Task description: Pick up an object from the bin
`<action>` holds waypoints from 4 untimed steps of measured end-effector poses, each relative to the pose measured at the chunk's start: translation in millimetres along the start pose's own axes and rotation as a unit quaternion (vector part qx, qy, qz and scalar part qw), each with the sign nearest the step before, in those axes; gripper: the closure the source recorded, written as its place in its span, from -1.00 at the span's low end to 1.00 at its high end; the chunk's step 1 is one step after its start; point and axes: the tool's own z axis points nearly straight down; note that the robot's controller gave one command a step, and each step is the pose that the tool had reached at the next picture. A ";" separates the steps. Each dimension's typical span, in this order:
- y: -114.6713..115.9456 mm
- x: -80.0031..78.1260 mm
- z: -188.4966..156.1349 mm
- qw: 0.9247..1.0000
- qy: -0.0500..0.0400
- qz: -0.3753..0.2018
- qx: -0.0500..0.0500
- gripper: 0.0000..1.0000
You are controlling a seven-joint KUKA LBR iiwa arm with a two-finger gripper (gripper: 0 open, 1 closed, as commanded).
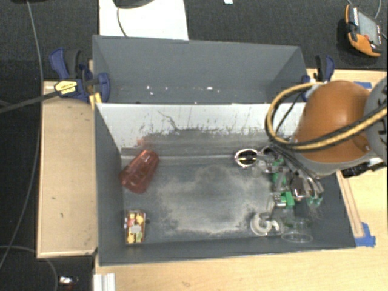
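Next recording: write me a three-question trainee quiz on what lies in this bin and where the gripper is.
1. True or false: the red translucent container lies near the left wall of the bin, as the view shows it.
2. Fill in: the small printed box sits in the bin's front ____ corner, by the view's sides.
3. Which of these lies nearest the gripper? A, the whitish ring; B, the red translucent container; C, the small printed box.

Key: 1 true. 2 left. 3 A.
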 end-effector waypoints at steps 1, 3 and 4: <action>0.0 -1.6 -4.3 1.000 -0.004 -0.001 0.000 -1.00; -25.8 10.1 41.1 0.985 -0.005 -0.171 0.001 -1.00; -59.2 9.1 97.8 0.989 -0.001 -0.146 -0.001 -1.00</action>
